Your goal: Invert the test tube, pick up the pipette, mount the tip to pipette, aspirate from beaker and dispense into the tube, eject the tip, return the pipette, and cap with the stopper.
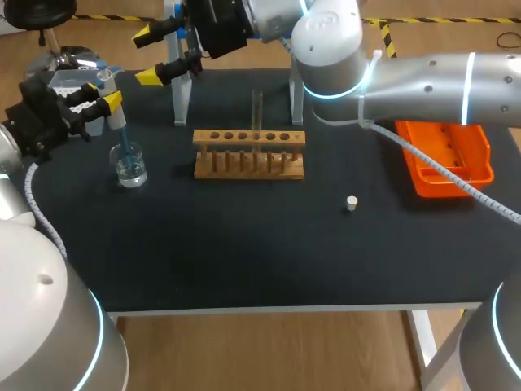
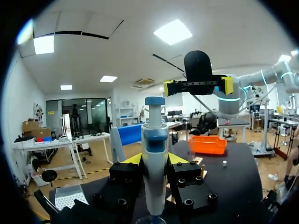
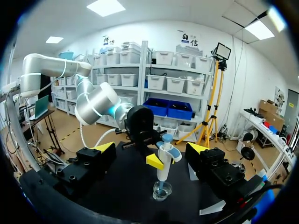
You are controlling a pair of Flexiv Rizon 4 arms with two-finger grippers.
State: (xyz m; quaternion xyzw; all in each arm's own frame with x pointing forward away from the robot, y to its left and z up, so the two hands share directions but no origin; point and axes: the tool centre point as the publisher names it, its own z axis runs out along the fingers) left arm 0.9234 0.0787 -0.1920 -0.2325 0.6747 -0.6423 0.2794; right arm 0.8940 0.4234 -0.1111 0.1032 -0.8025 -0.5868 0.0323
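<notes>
Glass beaker [image 1: 130,169] takes the pipette [image 1: 116,122], clamped in the left gripper [image 1: 106,99]; right gripper [image 1: 151,55] gapes empty. Likely aspirating; dispensing and capping remain.

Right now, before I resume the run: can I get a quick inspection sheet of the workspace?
Surface: black table, no spill seen.
Job's things: pipette held upright, its tip down in the beaker; test tube upright in the wooden rack; stopper loose on the table, apart from the rack.
Clutter: orange tray near the right edge.
Grippers: left gripper fingers shut on the pipette; right gripper open and holding nothing, at the table's far side.
Cables: white cable from the right arm runs over the orange tray.
Surroundings: nothing seen reaching over the table.
</notes>
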